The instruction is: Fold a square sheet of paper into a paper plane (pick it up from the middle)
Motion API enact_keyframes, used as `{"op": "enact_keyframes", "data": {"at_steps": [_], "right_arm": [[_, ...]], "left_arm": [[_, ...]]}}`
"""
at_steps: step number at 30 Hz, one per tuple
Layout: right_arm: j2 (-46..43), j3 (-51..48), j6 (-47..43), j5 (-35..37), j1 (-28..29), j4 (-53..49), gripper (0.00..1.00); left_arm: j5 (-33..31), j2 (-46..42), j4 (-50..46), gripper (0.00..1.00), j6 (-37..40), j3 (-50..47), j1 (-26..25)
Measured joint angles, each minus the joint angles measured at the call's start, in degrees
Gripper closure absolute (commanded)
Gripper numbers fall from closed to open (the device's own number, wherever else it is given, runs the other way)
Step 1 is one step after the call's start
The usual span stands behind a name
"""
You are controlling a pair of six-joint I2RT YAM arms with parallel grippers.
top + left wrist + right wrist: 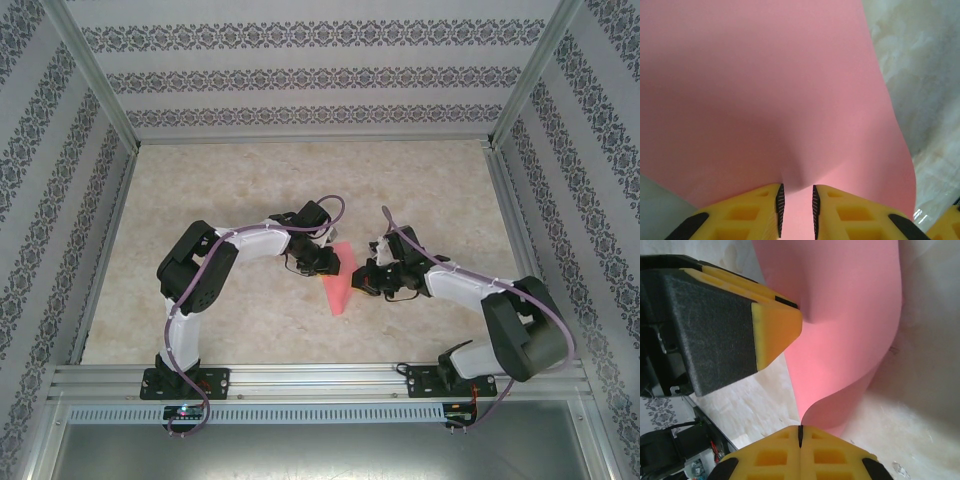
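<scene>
While both arms reach in over the middle of the counter (300, 170), the square sheet of paper (338, 288) sits between their wrists, bent up rather than lying flat. From above it reads as a narrow pink-red wedge pointing toward the near edge.

Left gripper (796, 187): yellow fingers (750, 212) stand a narrow gap apart, and the pink sheet fills that gap. The paper puckers into a small dimple just above the tips, but these fingers do not grip the sheet. Beyond them it spreads wide and smooth, with marbled counter showing past its right edge.

Right gripper (800, 429): fingers (770, 457) are closed flush, with one thin dark seam between them. The sheet's lower edge curls down and runs into that seam at the tips, so it is gripped by its edge. Above, the sheet rises as a curved wall. One left finger, a yellow tip with black foam backing, meets the sheet from the left at the dimple.

In the top view the two grippers sit close together with the paper between them.
</scene>
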Motion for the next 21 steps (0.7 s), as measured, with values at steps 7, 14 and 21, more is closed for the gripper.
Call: {"op": "enact_keyframes", "data": {"at_steps": [7, 14, 21], "right_arm": [[5.2, 2.6, 1.1, -0.2, 1.6, 2.7, 0.98], [8.9, 5.2, 1.2, 0.0, 2.3, 3.0, 0.98], [10.7, 7.5, -0.3, 0.9, 2.8, 1.5, 0.98]], "left_arm": [[0.3, 0.0, 0.0, 0.73, 0.0, 0.1, 0.0], [1.0, 0.0, -0.7, 0.73, 0.1, 0.6, 0.0], [0.2, 0.0, -3.3, 0.72, 0.9, 2.2, 0.9]]}}
